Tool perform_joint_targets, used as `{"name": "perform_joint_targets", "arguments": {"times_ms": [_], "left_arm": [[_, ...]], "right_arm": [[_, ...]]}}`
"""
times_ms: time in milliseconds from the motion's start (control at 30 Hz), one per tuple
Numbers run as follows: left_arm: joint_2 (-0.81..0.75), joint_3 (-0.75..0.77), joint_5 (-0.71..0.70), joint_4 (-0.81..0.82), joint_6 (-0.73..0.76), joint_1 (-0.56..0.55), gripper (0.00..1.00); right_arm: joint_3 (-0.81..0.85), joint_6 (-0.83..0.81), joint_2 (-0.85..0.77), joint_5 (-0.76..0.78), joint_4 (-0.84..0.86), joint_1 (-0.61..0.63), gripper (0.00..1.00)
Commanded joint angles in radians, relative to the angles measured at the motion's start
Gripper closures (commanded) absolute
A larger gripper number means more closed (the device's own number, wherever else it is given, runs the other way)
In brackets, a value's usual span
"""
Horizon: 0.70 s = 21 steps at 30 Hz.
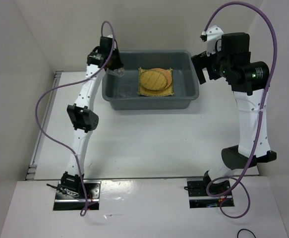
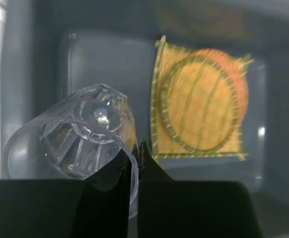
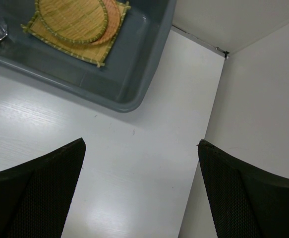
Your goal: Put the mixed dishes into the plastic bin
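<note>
**Overhead view, upper centre.** The plastic bin (image 1: 149, 103) stands on the white table (image 1: 159, 144). Inside it lies the square yellow mat (image 2: 174, 54), with the yellow-tan disc (image 2: 201, 104) overlapping the orange-brown disc (image 2: 236, 74) on top.

**Upper left.** The left gripper (image 2: 137, 148) hangs over the bin's left end. Its fingers are pressed almost together on the thin wall of a clear glass cup (image 2: 70, 134), pinching it at the rim. The cup is tilted and appears raised above the bin floor.

**Upper right.** The right gripper (image 1: 203, 67), beside the bin's right end, is spread wide and holds nothing.

**Handling, as judged.** The cup is light, rigid, smooth and breakable. A pinch on one wall lets it swing or slip. It is best lowered close to the floor at the bin's left, apart from the mat and the other clear glass there, before release.
</note>
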Motion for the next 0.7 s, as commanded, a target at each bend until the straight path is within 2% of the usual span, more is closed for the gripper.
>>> {"name": "perform_joint_targets", "arguments": {"times_ms": [0,33,133,267,433,500,533,567,667], "left_arm": [[0.087,0.199,-0.093,-0.037,0.026,-0.030,1.00],[0.178,0.278,-0.093,-0.089,0.017,-0.030,1.00],[0.179,0.175,-0.090,-0.049,0.017,-0.039,1.00],[0.257,0.270,-0.099,-0.049,0.047,-0.050,1.00],[0.276,0.218,-0.099,-0.014,0.066,-0.040,0.98],[0.289,0.218,-0.087,-0.014,0.084,-0.040,0.93],[0.306,0.218,-0.078,-0.014,0.084,-0.040,0.86],[0.315,0.233,-0.067,-0.025,0.095,-0.040,0.62],[0.331,0.245,-0.067,-0.036,0.095,-0.040,0.48]], "right_arm": [[0.035,-0.012,0.001,0.012,0.012,0.008,0.02],[0.045,-0.012,0.013,0.012,0.012,0.008,0.02],[0.054,-0.012,0.037,0.039,0.012,0.008,0.02],[0.087,-0.012,0.091,0.050,0.012,0.008,0.02],[0.142,-0.012,0.157,0.050,0.012,0.008,0.02],[0.163,-0.012,0.183,0.059,0.012,0.008,0.02],[0.163,-0.012,0.183,0.059,0.012,0.008,0.02],[0.177,-0.012,0.198,0.059,0.012,0.008,0.02],[0.188,-0.002,0.209,0.059,0.012,0.008,0.02]]}}
